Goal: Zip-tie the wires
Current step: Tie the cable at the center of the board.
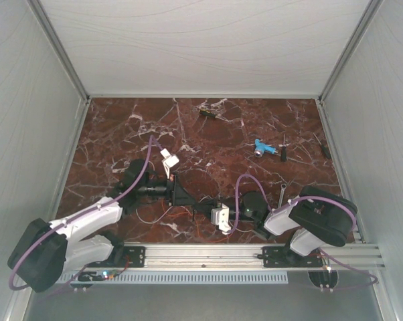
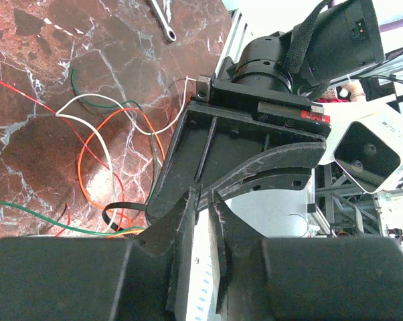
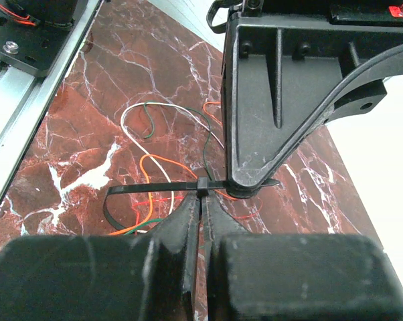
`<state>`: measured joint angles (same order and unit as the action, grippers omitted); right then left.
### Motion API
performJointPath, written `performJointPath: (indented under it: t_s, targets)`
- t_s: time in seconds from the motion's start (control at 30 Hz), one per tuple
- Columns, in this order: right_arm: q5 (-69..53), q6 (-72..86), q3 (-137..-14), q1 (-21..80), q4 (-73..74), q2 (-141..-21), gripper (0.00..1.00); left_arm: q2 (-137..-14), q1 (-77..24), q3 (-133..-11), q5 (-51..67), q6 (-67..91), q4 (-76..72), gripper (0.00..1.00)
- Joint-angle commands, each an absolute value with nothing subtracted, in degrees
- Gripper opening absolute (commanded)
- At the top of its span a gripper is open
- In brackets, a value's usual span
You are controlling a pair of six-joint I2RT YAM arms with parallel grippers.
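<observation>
1. Wires (image 3: 163, 159): a loose tangle of white, orange, red and green strands. It lies only partly on the marble table (image 1: 121, 134) near the front rail, just below where the two grippers meet.
2. Tie (image 3: 154, 189): a black strip held level just above the wires, curling into a loop at one end. Orange and green strands cross the loop, but it is unclear whether it goes round them.
3. Right gripper (image 3: 200, 204): its fingers are pressed together, pinching the tie right at its head.
4. Left gripper (image 2: 203, 207): it faces the right gripper tip to tip, almost touching. A thin gap shows between its fingers. Its tips sit over the tie's tail just past the head, and I can't tell whether they grip it.
5. A wrench (image 1: 282, 192) lies on the table near the right arm, apart from the wires.
6. A blue tool (image 1: 263, 148) lies farther back on the right, well apart from the wires.
</observation>
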<state>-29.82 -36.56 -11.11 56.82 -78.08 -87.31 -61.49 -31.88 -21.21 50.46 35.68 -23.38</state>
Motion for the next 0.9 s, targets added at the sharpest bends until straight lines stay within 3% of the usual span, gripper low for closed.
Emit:
performJointPath:
  t_s: [0.0, 0.1, 0.23, 0.37, 0.57, 0.63, 0.87]
  targets:
    - [-30.5, -36.0, -12.1, 56.5, -79.9, -86.4, 0.00, -62.0, -32.4, -22.1, 52.3, 36.2, -27.6, 0.11]
    - [-30.4, -36.0, -12.1, 56.5, -79.8, -86.2, 0.00, -62.4, -32.6, -22.3, 52.8, 36.2, -27.4, 0.09]
    - [-30.5, -36.0, -12.1, 56.5, -79.8, -86.1, 0.00, -62.3, -32.7, -22.1, 52.8, 36.0, -26.5, 0.27]
    - [-30.6, -35.9, -12.1, 56.5, -79.8, -86.2, 0.00, -61.9, -32.8, -21.9, 52.6, 36.0, -26.3, 0.29]
    - [-30.3, -35.8, -12.0, 56.5, -79.8, -85.8, 0.00, -62.6, -33.1, -22.0, 52.6, 36.0, -26.5, 0.13]
    - [-30.3, -35.9, -12.0, 56.5, -79.6, -85.8, 0.00, -62.9, -33.2, -22.1, 52.6, 36.0, -26.6, 0.01]
    - [-30.8, -36.5, -11.8, 56.6, -79.6, -85.6, 0.00, -61.5, -33.3, -22.8, 49.1, 35.6, -24.0, 0.00]
